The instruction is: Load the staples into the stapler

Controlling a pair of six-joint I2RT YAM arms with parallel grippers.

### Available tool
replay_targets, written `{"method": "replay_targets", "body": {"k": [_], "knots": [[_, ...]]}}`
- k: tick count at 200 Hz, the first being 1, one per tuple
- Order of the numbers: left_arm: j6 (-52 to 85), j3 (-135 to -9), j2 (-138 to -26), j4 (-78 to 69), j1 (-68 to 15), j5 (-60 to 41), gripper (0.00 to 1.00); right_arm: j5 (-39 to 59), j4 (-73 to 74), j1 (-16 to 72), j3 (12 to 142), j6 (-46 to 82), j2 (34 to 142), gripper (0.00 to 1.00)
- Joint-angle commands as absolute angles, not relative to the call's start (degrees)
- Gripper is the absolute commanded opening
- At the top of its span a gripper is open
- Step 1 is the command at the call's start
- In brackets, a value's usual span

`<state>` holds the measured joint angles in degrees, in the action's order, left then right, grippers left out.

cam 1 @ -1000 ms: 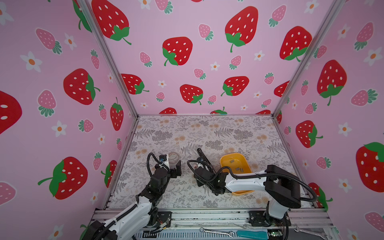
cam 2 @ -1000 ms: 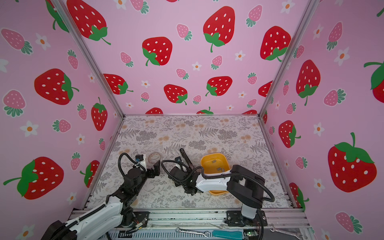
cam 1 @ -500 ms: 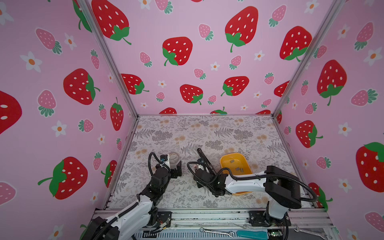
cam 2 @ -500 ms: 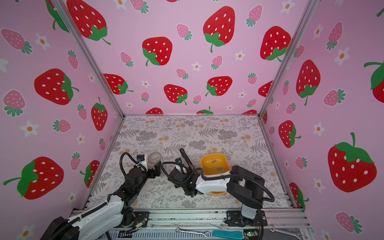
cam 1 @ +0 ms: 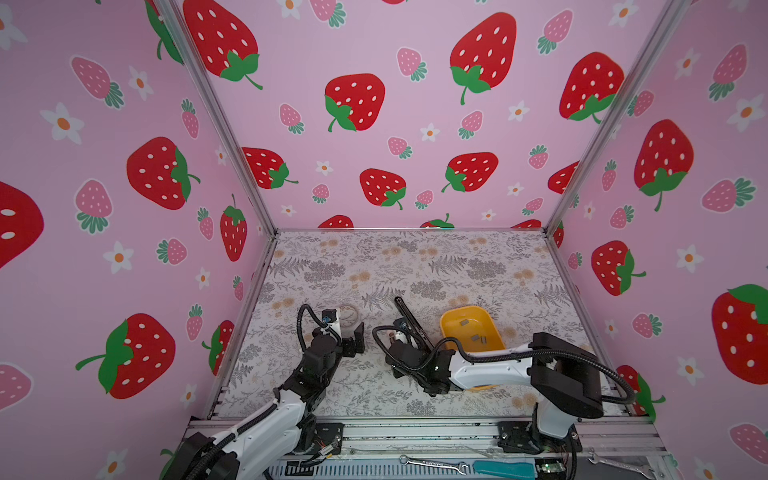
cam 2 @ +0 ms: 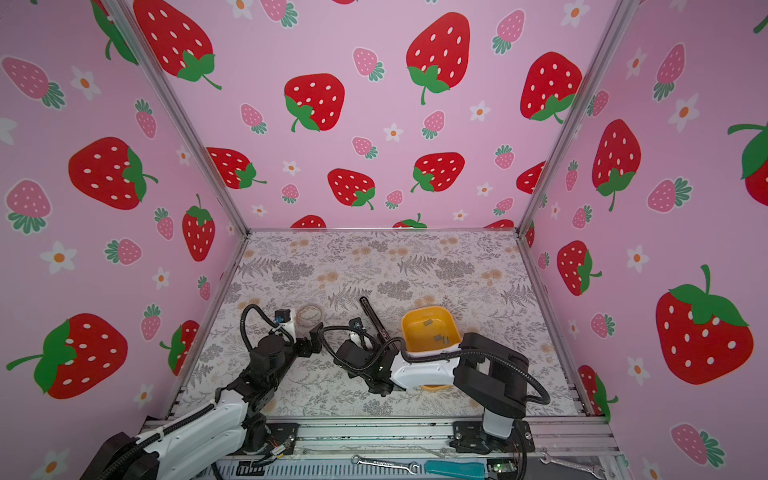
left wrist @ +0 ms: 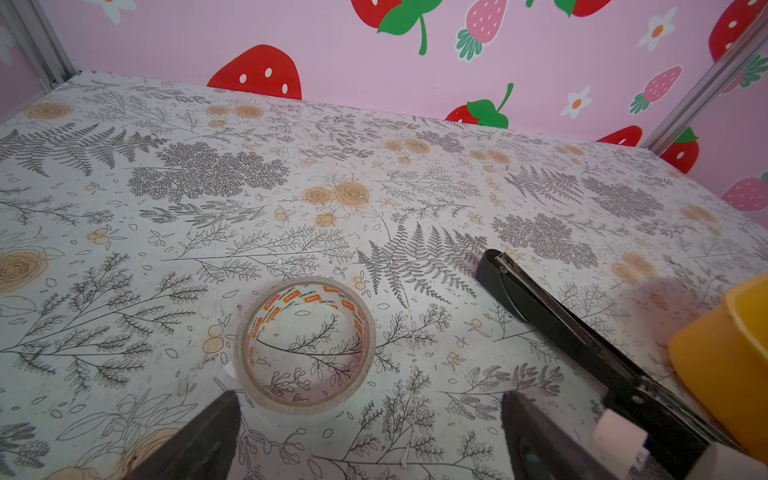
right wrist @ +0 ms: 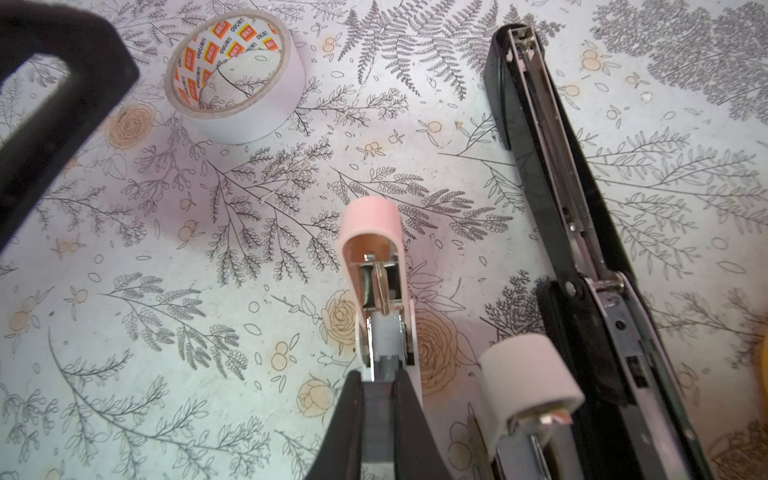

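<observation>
- Two tools differ: your right tool is clamped on the pink stapler; your left tool gapes wide, empty.
- The staples lie in the bowl, right of the right tool; hold the pink stapler level while fetching a strip.

staples tiny, perhaps three, yellow tray cropped

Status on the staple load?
Left gripper open, empty, beside tape roll. Right gripper shut on pink stapler. Staples lie in yellow bin. Black stapler lies open alongside.
</observation>
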<state>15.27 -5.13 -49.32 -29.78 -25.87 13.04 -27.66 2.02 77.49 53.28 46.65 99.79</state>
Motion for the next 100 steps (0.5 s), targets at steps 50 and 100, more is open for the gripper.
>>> {"method": "replay_targets", "body": {"k": [50, 100], "knots": [[15.8, -5.3, -46.3, -32.1, -25.7, 14.2, 0.99, -28.4, 1.8, 78.4, 55.2, 47.1, 99.8, 0.0], [15.2, -6.2, -48.4, -32.1, -25.7, 12.1, 0.99, -31.6, 0.8, 79.8, 55.2, 47.4, 99.8, 0.0]]}}
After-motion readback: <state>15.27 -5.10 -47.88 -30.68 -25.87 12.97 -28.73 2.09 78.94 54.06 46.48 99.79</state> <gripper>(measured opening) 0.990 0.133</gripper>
